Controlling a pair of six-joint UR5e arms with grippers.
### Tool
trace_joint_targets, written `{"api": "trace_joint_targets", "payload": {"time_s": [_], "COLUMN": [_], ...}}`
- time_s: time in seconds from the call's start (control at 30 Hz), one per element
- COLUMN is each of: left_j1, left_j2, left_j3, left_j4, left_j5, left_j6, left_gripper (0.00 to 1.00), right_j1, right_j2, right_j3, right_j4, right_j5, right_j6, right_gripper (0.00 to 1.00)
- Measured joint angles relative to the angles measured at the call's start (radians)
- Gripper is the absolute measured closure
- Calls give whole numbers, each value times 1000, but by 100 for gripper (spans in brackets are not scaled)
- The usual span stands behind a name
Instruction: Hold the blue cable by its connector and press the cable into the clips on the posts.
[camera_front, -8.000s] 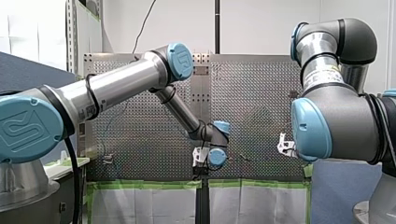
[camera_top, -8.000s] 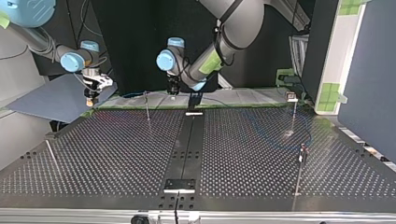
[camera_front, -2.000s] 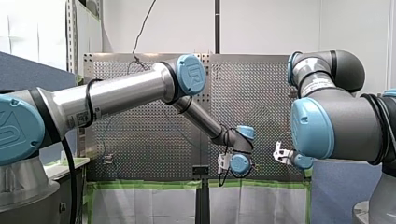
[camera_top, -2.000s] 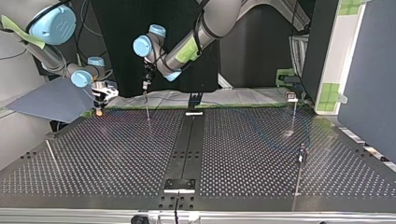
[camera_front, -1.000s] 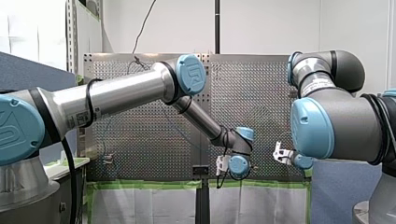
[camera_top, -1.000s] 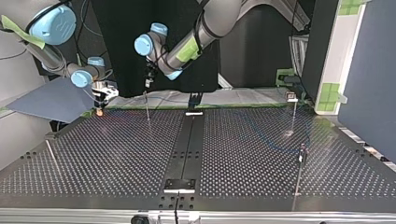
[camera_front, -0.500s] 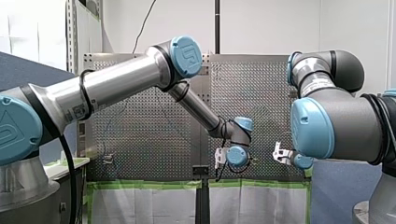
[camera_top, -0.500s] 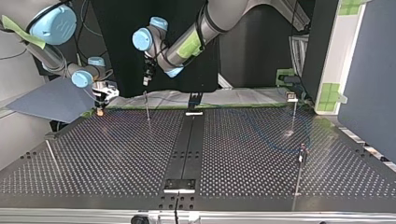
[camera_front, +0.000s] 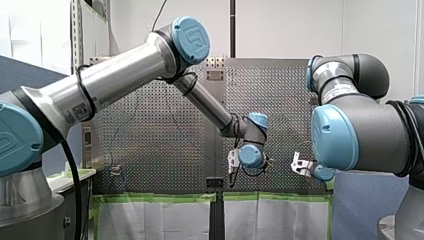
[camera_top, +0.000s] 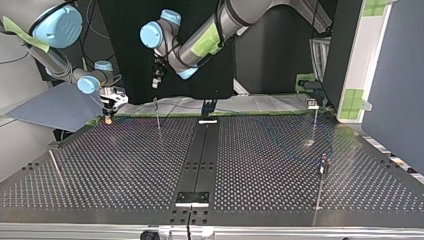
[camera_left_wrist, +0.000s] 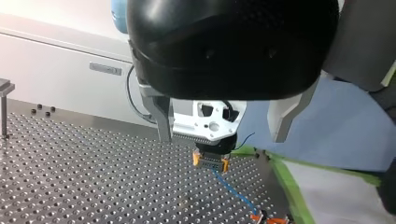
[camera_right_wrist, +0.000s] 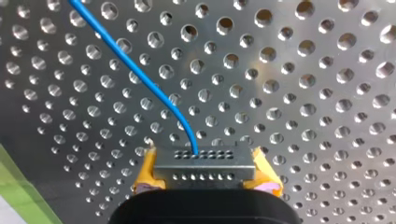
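We find our right gripper (camera_right_wrist: 205, 176) clamped by yellow pads (camera_right_wrist: 262, 169) on a flat grey connector (camera_right_wrist: 204, 163) with rows of pinholes. The thin blue cable (camera_right_wrist: 140, 70) curves from it over the perforated metal table (camera_right_wrist: 303, 70). The left wrist view adds our left gripper (camera_left_wrist: 222, 137), metal fingers (camera_left_wrist: 161, 116) wide apart, empty. The top view also shows a slim upright post (camera_top: 157, 114) nearby.

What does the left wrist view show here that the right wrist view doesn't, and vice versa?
Only the left wrist view: my left pincer, metal fingers spread and empty; a post standing on the perforated table; my right pincer seen from outside. Only the right wrist view: rows of holes in the face of the connector, with the blue cable entering it. Both: the connector clamped between yellow pads, the cable trailing over the table.
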Motion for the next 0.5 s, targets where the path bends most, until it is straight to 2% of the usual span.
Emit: {"api": "trace_joint_targets", "payload": {"time_s": [0.27,0.5], "left_j1": [11,9], "left_j2": [78,137], "left_j3": [-77,-137], "left_j4": [-36,-81], "left_j5": [-4,-33], "left_j6": [-22,-27], "left_gripper": [0,0], "right_j1": [2,5], "right_j2": [0,0], "right_j3": [0,0], "right_j4": [0,1], "right_j5": [-6,-8], "right_j6": [1,1], "right_gripper": [100,100]}}
